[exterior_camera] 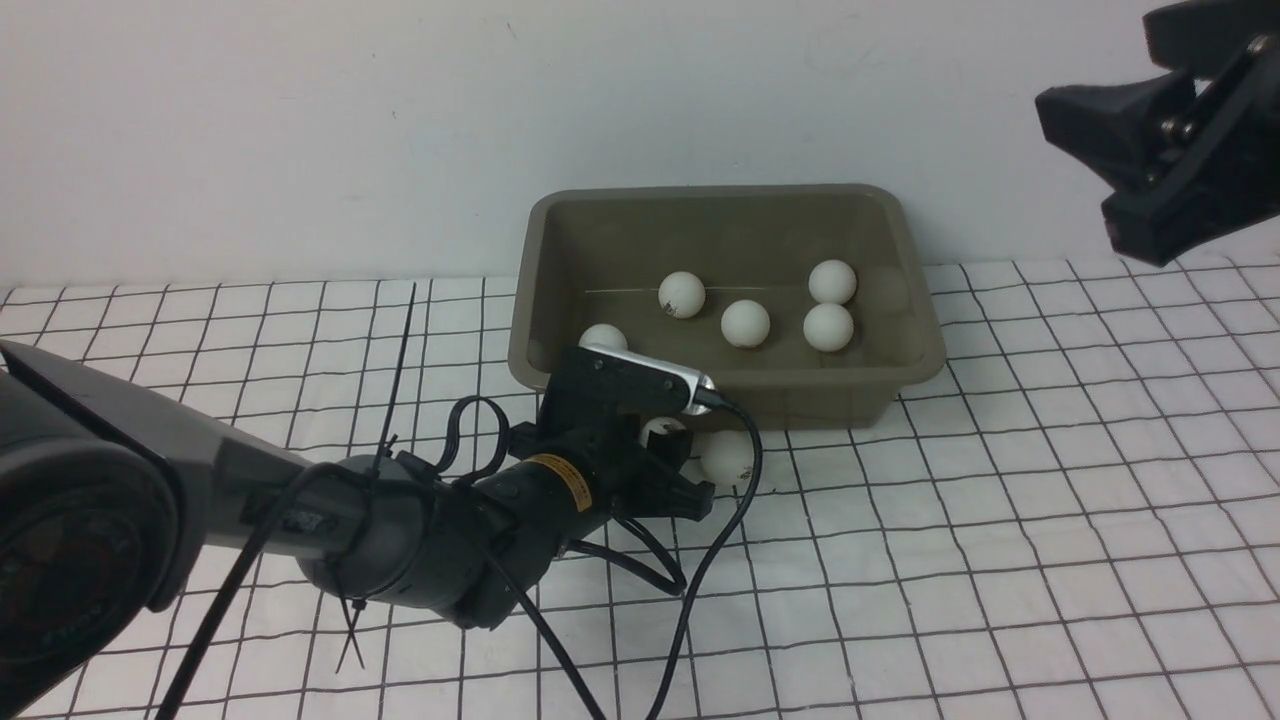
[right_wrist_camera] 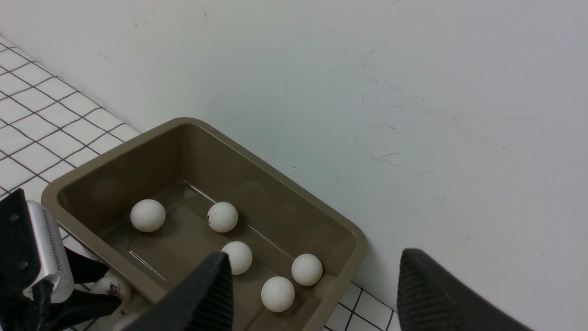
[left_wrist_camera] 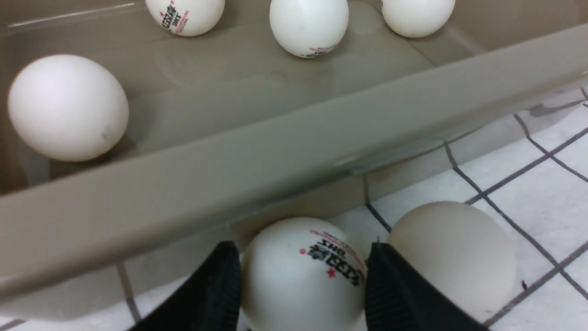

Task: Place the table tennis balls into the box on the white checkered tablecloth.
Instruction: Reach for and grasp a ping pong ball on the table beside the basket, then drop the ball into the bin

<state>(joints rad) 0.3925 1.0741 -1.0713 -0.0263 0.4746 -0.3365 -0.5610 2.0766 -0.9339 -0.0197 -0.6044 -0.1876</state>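
My left fingers (left_wrist_camera: 216,294) are clenched on a small white plastic table tennis ball with red-and-black print (left_wrist_camera: 298,280). It sits on the white checkered tablecloth (exterior_camera: 1000,500), just beside the olive-grey rectangular plastic box (exterior_camera: 720,192), and a second plain white ball (left_wrist_camera: 452,257) lies right next to it. Five white balls (exterior_camera: 745,323) lie inside the box, so I judge two remain. The left wrist view shows the grip best; the front view partly hides it. My right fingers (right_wrist_camera: 202,294) hang released, raised.
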